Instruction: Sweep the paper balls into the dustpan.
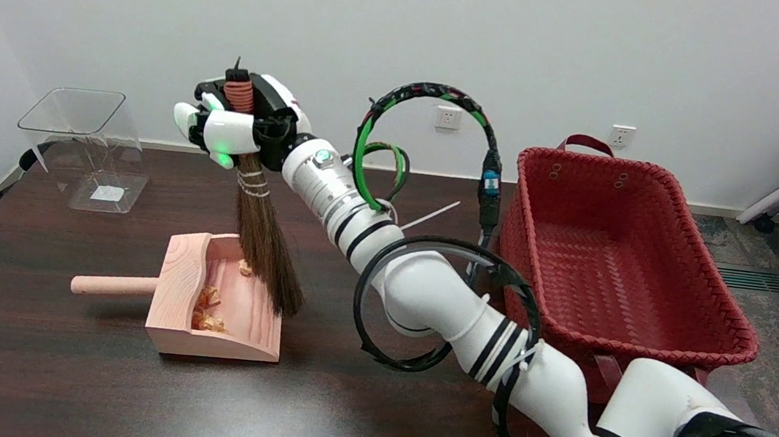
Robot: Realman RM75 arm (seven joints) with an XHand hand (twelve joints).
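My right hand [235,124] grips the top of a small straw broom [263,233], near its orange-wound handle end. The broom hangs nearly upright and its bristle tips reach the open right edge of a pale wooden dustpan [180,283] lying on the dark table. Inside the pan lie several crumpled tan paper balls [207,308] against its left wall, and one more [246,267] sits near the back by the bristles. The pan's round handle [114,285] points left.
A red woven basket [620,252] stands to the right, close behind my forearm. A clear plastic bin [86,147] sits at the far left of the table. Black cable loops [438,305] hang around my arm. A white wall closes the back.
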